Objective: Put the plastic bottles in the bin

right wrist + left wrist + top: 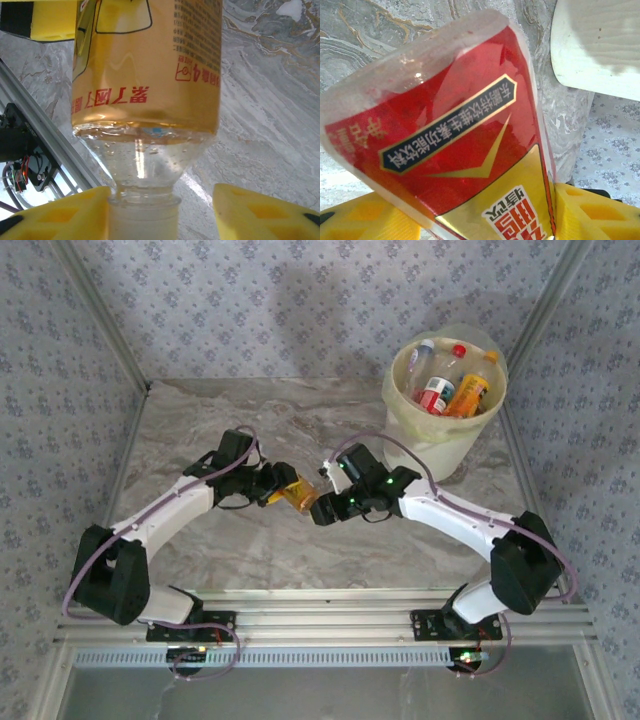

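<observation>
A plastic bottle [297, 495] with a red and gold label hangs above the table's middle, between the two arms. My left gripper [283, 487] is shut on its body; in the left wrist view the label [450, 130] sits between the yellow fingers [595, 210]. My right gripper [322, 508] stands open around the neck. In the right wrist view the white cap [142, 220] touches the left finger [60, 215], with a wide gap to the other. The bin [400, 405], white with a pale green bag, stands at the back right and holds a red-labelled bottle [436, 392], an orange one [468, 393] and a clear one [420, 358].
The marble-patterned table [200, 440] is walled by patterned panels with metal posts at the corners. An aluminium rail [330, 625] runs along the near edge under both arm bases. The bin's white wall [600, 45] shows at the top right of the left wrist view.
</observation>
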{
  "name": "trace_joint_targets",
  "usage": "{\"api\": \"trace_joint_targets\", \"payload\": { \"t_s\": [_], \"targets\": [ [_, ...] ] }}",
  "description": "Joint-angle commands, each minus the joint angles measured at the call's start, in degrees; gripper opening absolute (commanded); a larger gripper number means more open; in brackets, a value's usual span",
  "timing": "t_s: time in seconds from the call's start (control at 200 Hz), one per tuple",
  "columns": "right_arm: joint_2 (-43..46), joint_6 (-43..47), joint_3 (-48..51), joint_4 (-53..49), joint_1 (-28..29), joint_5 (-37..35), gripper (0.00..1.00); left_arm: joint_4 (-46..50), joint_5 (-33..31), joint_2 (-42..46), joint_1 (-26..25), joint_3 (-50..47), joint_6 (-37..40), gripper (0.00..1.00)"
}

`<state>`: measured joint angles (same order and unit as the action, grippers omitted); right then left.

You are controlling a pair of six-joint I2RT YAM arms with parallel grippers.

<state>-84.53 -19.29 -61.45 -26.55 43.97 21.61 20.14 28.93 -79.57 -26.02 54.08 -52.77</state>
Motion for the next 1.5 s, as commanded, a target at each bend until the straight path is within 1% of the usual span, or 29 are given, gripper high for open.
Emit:
{"api": "trace_joint_targets", "payload": {
  "t_s": [0.0,0.24,0.305,0.4,0.5,0.545,0.575,0.59,0.735,0.864,0.914,0.984,1.084,1.254,1.494],
  "targets": [
    [-0.22,0.56,-2.11,-0.20,0.29,0.96,0.51,-1.62,1.48,2.34,-0.45,0.27,-0.84,0.61],
    [-0.07,0.66,-3.13,-0.93,0.51,0.72,0.34,-1.86,1.75,3.10,-1.31,0.23,-1.19,0.61],
    [0.28,0.81,-3.15,-1.38,0.59,0.48,0.32,-2.09,1.75,3.49,-1.39,0.27,-1.28,0.64],
    [1.52,0.89,-3.02,-2.02,0.43,0.11,0.28,-2.12,1.75,4.28,-1.36,0.41,-1.37,0.72],
    [3.90,1.02,-2.89,-3.32,0.26,-0.59,0.27,-2.54,2.07,5.29,-1.40,0.83,-1.63,0.84],
    [5.38,1.12,-2.88,-4.09,0.18,-0.90,0.27,-3.01,2.55,5.85,-1.40,1.08,-1.63,0.91],
    [6.32,1.30,-2.93,-4.68,-0.01,-1.10,0.27,-3.32,2.75,6.38,-1.39,1.32,-1.63,0.98],
    [6.76,1.29,-3.01,-5.11,-0.08,-1.19,0.27,-3.48,2.79,6.69,-1.38,1.43,-1.56,0.99],
    [11.58,2.16,-4.51,-11.65,-0.90,-3.88,0.28,-6.11,3.29,11.14,-1.39,2.60,0.17,1.00],
    [16.24,4.53,-6.39,-18.18,-2.99,-7.40,0.28,-8.76,3.33,17.05,-1.40,2.63,5.28,1.00],
    [17.87,5.60,-9.40,-20.68,-4.23,-8.83,0.28,-9.29,3.24,19.73,-1.40,2.29,7.49,1.00],
    [20.04,7.26,-11.80,-24.23,-5.98,-10.85,0.27,-8.95,3.45,22.95,-1.40,1.91,10.78,1.00],
    [22.13,10.54,-16.53,-29.30,-8.84,-13.65,0.28,-6.12,3.76,26.06,-1.39,2.44,15.03,1.00],
    [22.09,16.00,-26.14,-37.09,-14.62,-19.27,0.28,-2.14,5.63,28.28,-1.39,3.53,18.96,1.00],
    [17.56,21.39,-37.78,-42.25,-23.74,-23.68,0.28,-2.12,7.37,29.35,-1.65,2.23,18.99,1.00]
  ]
}}
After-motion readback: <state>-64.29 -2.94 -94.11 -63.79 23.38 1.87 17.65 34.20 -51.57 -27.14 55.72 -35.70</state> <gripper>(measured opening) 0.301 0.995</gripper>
